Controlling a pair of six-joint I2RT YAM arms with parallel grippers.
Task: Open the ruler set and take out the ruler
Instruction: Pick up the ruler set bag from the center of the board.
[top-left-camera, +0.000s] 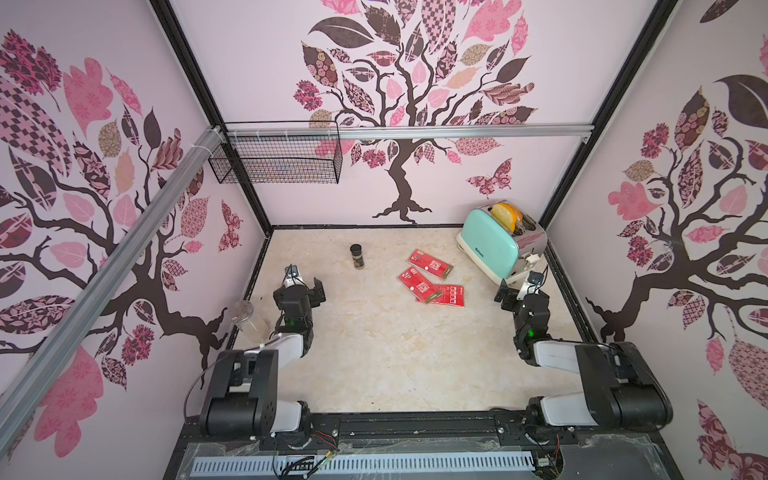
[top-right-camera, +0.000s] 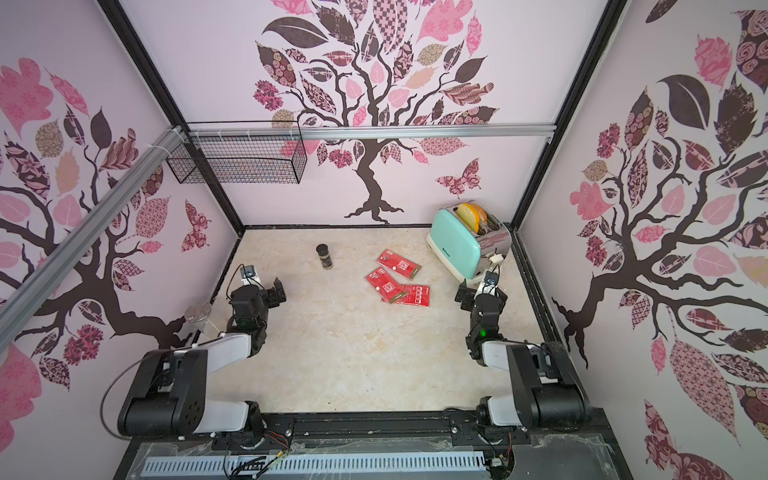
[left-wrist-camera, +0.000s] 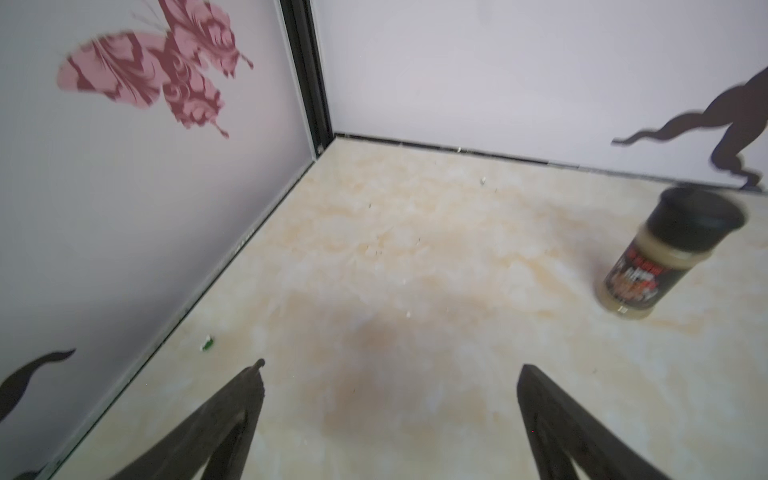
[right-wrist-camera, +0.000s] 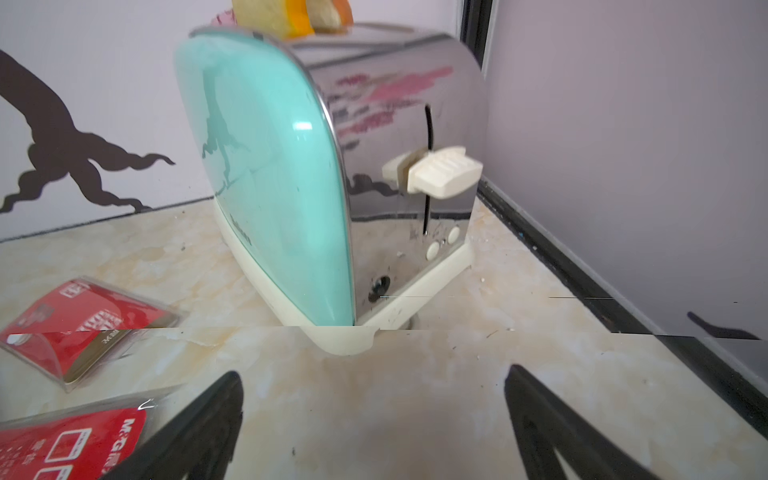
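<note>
Three red ruler set packs in clear plastic lie closed on the marble table right of centre: one (top-left-camera: 430, 264) farthest back, one (top-left-camera: 419, 285) overlapping a third (top-left-camera: 451, 296). Both top views show them (top-right-camera: 399, 263). Two packs (right-wrist-camera: 83, 328) (right-wrist-camera: 70, 449) appear in the right wrist view, beside that gripper. No ruler shows outside a pack. My left gripper (top-left-camera: 304, 286) (left-wrist-camera: 390, 370) hovers open over bare table at the left. My right gripper (top-left-camera: 519, 293) (right-wrist-camera: 372, 376) is open and empty, in front of the toaster.
A mint and chrome toaster (top-left-camera: 498, 243) (right-wrist-camera: 332, 166) with bread in its slots stands at the back right corner. A dark-lidded spice jar (top-left-camera: 357, 256) (left-wrist-camera: 673, 253) stands at the back, left of centre. A clear jar (top-left-camera: 249, 320) sits by the left wall. A wire basket (top-left-camera: 278, 153) hangs above.
</note>
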